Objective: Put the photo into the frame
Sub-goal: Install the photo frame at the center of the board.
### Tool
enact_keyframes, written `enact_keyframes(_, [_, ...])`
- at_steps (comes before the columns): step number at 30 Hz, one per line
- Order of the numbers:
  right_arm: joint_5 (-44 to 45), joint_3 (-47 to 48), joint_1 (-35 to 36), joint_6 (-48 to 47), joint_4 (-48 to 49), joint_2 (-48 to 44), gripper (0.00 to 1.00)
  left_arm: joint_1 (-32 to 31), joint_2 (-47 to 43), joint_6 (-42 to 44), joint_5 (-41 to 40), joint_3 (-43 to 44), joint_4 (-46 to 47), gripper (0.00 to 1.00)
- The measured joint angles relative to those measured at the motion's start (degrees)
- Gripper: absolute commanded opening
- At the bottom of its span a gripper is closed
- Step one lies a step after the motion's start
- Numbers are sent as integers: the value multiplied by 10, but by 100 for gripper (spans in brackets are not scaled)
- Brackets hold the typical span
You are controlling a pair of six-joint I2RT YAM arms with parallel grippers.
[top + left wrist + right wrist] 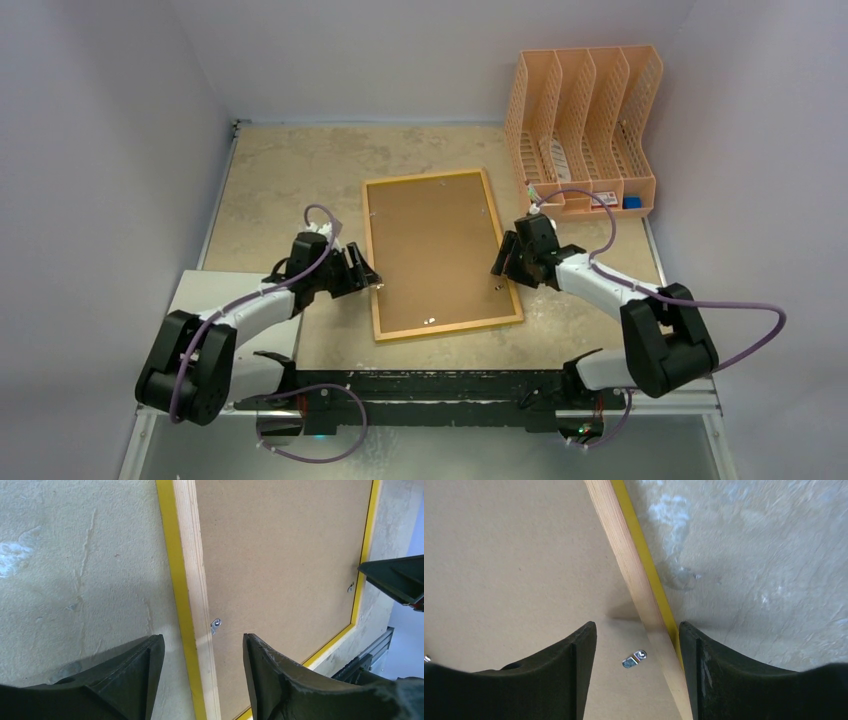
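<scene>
where the frame [425,178] lies back-up at the middle of the table [290,190] in the top view, the left gripper [365,275] sits at its left edge, the right gripper [500,262] at its right edge. left wrist: fingers [125,680] wide apart, straddling the rail. right wrist: fingers [549,675] wide apart over the rail and a metal clip [634,659].

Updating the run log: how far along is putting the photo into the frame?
Done: the frame lies back-up on the table with the backing board seated in it. The photo shows in no view, so whether it lies under the board cannot be told. In hand: the left gripper and right gripper, both open, straddle the frame's long edges beside metal tabs, gripping nothing. Left: probably fastening the tabs.
</scene>
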Motion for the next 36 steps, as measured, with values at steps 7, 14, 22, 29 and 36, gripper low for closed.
enact_keyframes(7, [-37, -17, -1, -20, 7, -1, 55, 0, 28, -2, 9, -2, 28, 57])
enact_keyframes(14, [-10, -7, 24, -24, -24, 2, 61, 0, 49, 1, -6, 13, 33, 55])
enact_keyframes(22, [65, 42, 85, 0, -73, 45, 58, 0, 50, 0, -45, 13, 37, 41])
enact_keyframes(29, [71, 43, 92, 2, -85, 40, 52, 0, 52, 0, -55, 13, 37, 39])
enact_keyframes(36, [59, 40, 94, -16, -102, 31, 51, 0, 59, -3, -64, 13, 47, 36])
